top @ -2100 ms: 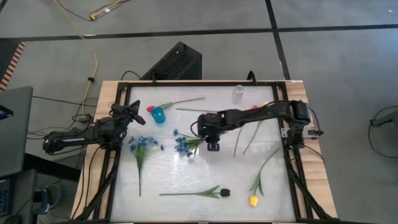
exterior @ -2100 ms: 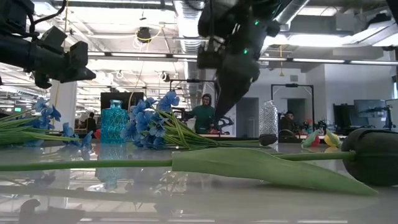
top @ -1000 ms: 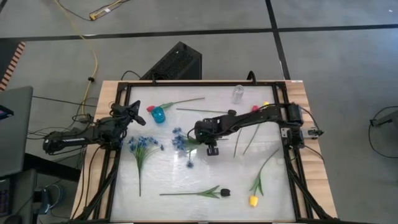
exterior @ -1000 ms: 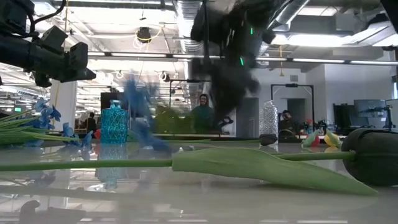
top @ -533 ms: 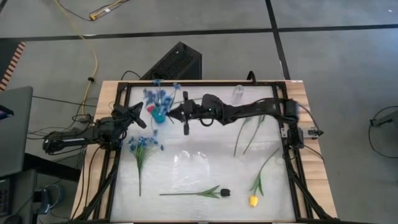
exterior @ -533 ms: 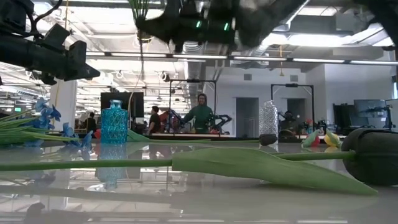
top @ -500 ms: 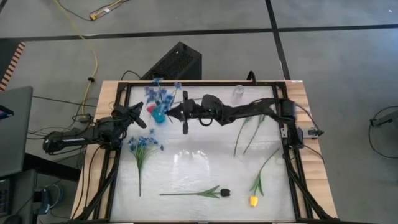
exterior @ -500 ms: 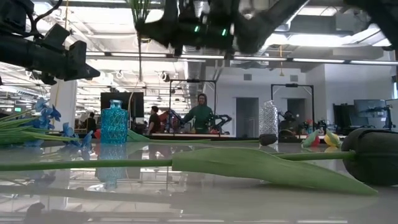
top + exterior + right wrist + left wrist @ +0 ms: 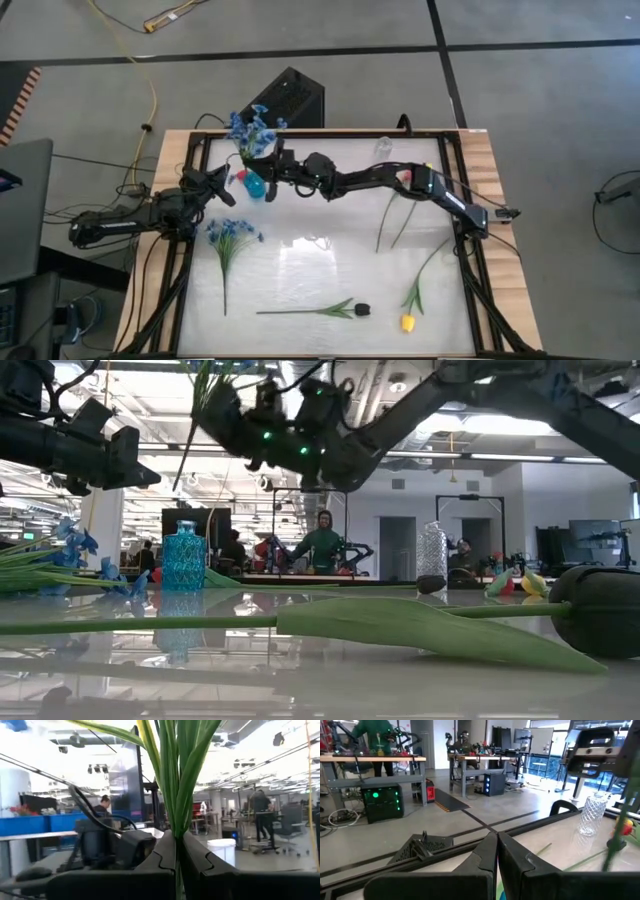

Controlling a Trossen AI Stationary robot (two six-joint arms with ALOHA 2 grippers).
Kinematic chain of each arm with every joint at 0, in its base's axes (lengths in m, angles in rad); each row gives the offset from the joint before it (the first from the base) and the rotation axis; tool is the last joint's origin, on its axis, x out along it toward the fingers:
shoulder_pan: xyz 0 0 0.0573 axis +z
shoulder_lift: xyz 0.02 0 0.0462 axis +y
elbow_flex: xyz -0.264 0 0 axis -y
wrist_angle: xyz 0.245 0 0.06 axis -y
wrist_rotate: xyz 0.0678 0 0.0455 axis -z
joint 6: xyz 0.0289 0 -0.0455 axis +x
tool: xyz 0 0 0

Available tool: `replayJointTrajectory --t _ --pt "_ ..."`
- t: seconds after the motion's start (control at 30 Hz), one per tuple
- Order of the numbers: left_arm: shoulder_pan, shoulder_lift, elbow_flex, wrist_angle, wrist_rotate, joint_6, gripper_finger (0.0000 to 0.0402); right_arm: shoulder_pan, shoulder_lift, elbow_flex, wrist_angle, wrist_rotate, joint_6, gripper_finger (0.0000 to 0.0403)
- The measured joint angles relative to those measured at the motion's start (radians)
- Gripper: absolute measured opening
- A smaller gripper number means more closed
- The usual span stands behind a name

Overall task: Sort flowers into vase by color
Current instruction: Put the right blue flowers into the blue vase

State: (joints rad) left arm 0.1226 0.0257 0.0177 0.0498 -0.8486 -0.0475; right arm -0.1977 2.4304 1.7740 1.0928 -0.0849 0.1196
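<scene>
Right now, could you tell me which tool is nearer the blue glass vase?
The right tool, holding blue flowers just beside the blue glass vase; the left tool waits slightly farther off.

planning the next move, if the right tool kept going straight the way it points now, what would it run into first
Probably the blue vase. In the high view the right tool, shut on the blue flower spray, points toward the table's left rear, with the vase just beside and below it. Height is unclear, so it could pass above.

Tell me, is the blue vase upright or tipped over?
Upright. The blue vase stands on its base with its neck pointing up, near the one blue spray lying flat on the table.
</scene>
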Motion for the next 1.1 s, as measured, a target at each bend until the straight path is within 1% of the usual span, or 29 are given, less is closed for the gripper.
replayJointTrajectory --t 0.1,0.2,0.3,0.5,0.77,0.9,1.1 --pt "0.000 0.000 0.000 0.000 0.000 0.000 0.0000 -0.009 0.036 0.038 -0.029 0.017 -0.015 0.0029" --pt "0.000 0.000 0.000 0.000 0.000 0.002 0.0000 -0.022 0.045 0.061 -0.048 0.025 -0.015 0.0031" --pt "0.000 0.000 0.000 0.000 0.000 0.002 0.0000 -0.029 0.045 0.061 -0.070 0.046 -0.020 0.0032" --pt "0.000 0.000 0.000 0.000 0.000 0.002 0.0000 -0.035 0.046 0.060 -0.097 0.047 -0.041 0.0032" --pt "0.000 0.000 0.000 0.000 0.000 0.002 0.0000 -0.025 0.046 0.054 -0.194 0.046 -0.042 0.0036" --pt "0.000 0.000 0.000 0.000 0.000 0.002 0.0000 -0.020 0.045 0.054 -0.250 0.042 -0.041 0.0053" --pt "0.000 0.000 0.000 0.000 0.000 0.002 0.0000 -0.019 0.045 0.054 -0.323 0.039 -0.035 0.0097"
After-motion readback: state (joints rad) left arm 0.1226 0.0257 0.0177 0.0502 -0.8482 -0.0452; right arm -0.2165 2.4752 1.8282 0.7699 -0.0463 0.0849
